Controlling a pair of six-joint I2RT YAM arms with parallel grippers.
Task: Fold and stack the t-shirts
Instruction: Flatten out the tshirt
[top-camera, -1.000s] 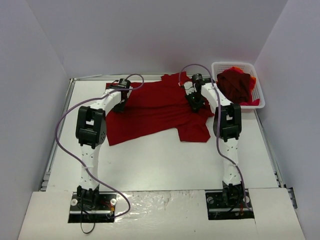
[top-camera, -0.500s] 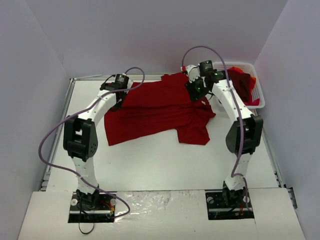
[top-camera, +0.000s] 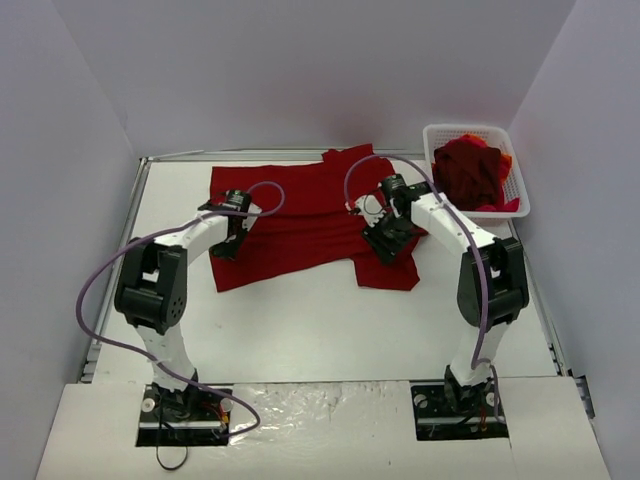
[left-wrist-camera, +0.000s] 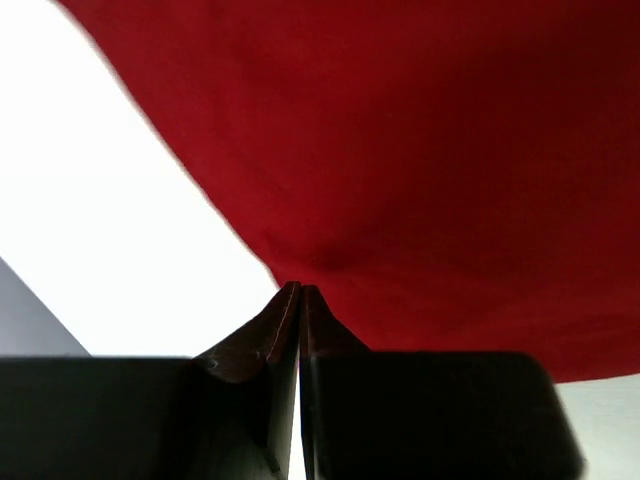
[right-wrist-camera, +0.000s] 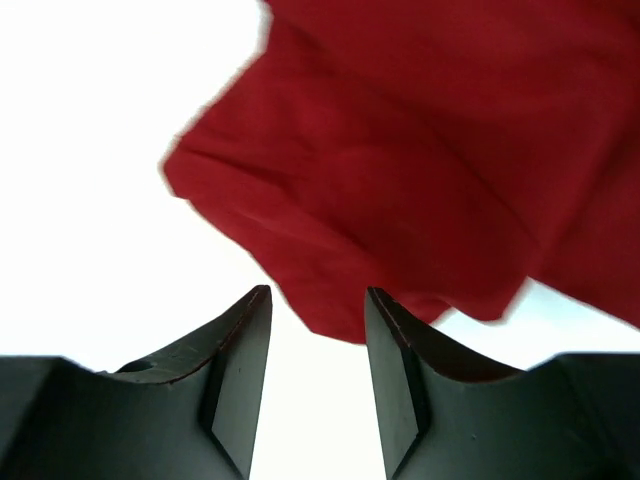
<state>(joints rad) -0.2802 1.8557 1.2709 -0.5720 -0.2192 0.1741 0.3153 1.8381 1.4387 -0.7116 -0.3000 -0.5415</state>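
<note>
A dark red t-shirt (top-camera: 300, 215) lies spread across the far half of the table. My left gripper (top-camera: 226, 246) sits at the shirt's left edge. In the left wrist view its jaws (left-wrist-camera: 300, 290) are pressed together, and the red cloth (left-wrist-camera: 420, 150) puckers right at the tips. My right gripper (top-camera: 383, 247) hovers over the shirt's right sleeve area. In the right wrist view it (right-wrist-camera: 318, 292) stands open with nothing between the fingers, a lobe of the cloth (right-wrist-camera: 400, 150) just beyond them. More dark red t-shirts (top-camera: 470, 170) are heaped in the basket.
A white mesh basket (top-camera: 465, 128) stands at the far right corner, with a brighter orange-red piece (top-camera: 505, 158) showing at its right side. Grey walls close in the table on three sides. Purple cables loop above both arms.
Both arms came down and toward the near side from a raised pose. The right jaws opened and let go of the shirt. The shirt now lies flatter, its far left corner spread out.
</note>
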